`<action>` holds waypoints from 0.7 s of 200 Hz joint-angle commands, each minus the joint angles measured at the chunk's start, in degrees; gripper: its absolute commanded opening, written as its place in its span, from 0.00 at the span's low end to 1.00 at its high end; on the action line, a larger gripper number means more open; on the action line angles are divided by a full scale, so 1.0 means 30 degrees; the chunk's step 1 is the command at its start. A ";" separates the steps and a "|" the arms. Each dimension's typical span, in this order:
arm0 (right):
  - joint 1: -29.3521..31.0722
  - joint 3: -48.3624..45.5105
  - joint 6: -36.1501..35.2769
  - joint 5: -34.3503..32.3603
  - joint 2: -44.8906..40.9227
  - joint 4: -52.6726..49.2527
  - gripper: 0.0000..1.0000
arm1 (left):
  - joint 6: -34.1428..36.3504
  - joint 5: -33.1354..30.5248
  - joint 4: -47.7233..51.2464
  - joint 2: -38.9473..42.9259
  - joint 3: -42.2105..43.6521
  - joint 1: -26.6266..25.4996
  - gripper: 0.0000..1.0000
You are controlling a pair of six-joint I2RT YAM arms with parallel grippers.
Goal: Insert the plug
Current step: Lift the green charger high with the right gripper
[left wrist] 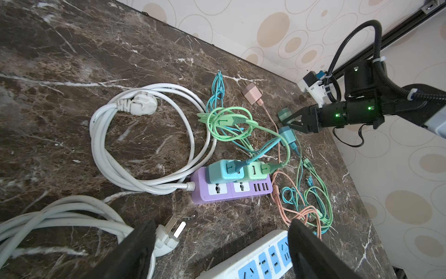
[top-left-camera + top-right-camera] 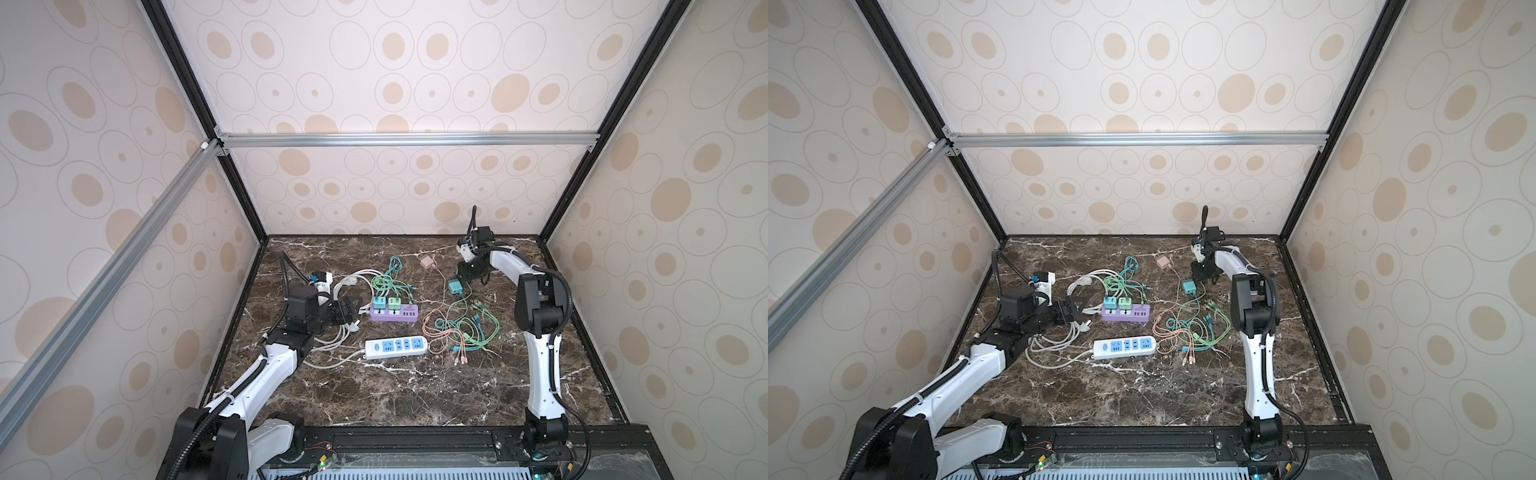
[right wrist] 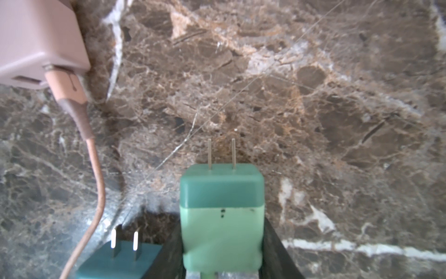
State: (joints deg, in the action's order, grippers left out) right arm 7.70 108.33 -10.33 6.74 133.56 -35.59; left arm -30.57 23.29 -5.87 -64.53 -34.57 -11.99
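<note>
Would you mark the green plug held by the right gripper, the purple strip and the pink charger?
green plug (image 3: 220, 229): right wrist view, pale body.
purple strip (image 2: 386, 316): in a top view, near side.
pink charger (image 1: 251, 93): left wrist view, body.

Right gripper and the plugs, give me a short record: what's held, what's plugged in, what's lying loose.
right gripper: shut on green plug, prongs bare
left gripper: open, holds nothing
purple strip: teal charger and green charger plugged in
white strip: sockets empty
loose on table: pink plug, teal plug
</note>
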 commanded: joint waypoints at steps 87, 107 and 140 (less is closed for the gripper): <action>0.0654 -0.4702 -0.0646 -0.1089 -1.0590 0.3153 0.27 | 0.0092 0.3490 -0.1596 -0.0585 -0.1399 0.0122 0.85; 0.0900 -0.4734 -0.0652 -0.0915 -1.2118 0.3151 0.27 | -0.0061 0.4130 -0.1843 -0.0852 -0.1663 0.0125 0.85; 0.2125 -0.4719 -0.1783 -0.1481 -1.4167 0.3029 0.27 | -0.0383 0.4892 -0.2388 -0.1128 -0.1995 0.0114 0.85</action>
State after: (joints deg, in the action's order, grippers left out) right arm 10.87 95.00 -12.29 3.81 94.76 -26.81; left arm -30.85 34.81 -9.98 -67.53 -37.54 -11.99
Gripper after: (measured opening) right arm 0.408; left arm 0.851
